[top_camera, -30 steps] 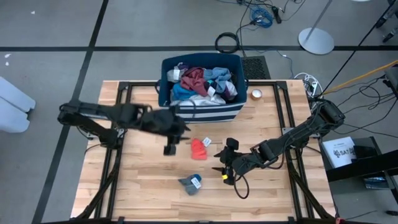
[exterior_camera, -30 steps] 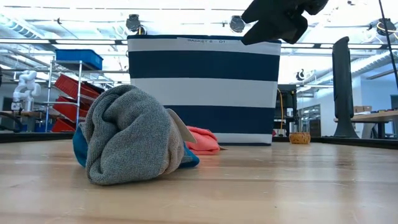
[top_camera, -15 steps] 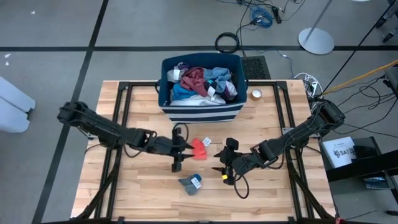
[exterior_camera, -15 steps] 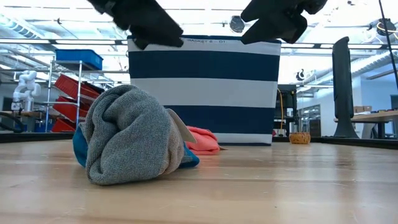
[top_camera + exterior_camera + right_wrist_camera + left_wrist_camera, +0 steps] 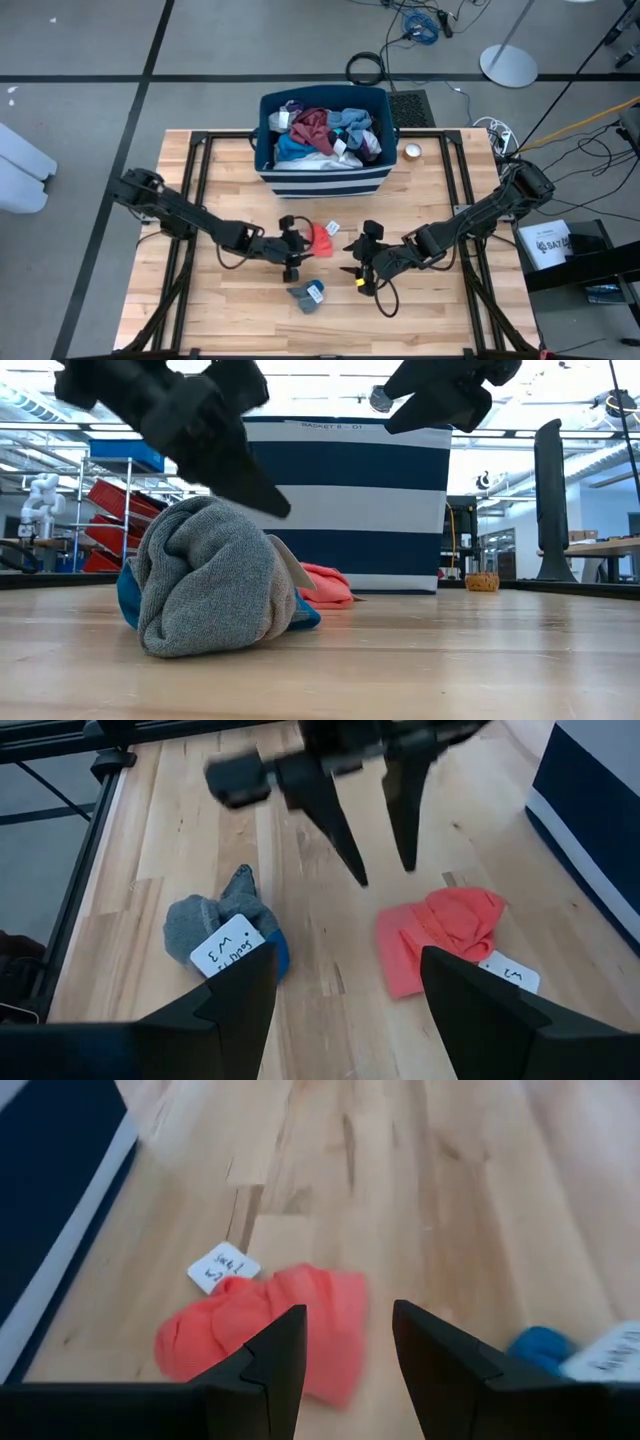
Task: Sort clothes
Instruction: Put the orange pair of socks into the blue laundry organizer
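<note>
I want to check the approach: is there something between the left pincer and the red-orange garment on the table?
Nothing visible. The left pincer, open, hangs just above the red-orange garment, with only bare table between. The grey bundle lies off to one side.

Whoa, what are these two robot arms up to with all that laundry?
They are sorting clothes. A navy striped bin full of garments stands at the table's far edge. Two pieces lie out on the wood: a red-orange piece and a grey and blue sock bundle, each with a white paper tag. The left gripper hangs open beside the red-orange piece, holding nothing. The right gripper waits nearby, open and empty.
</note>
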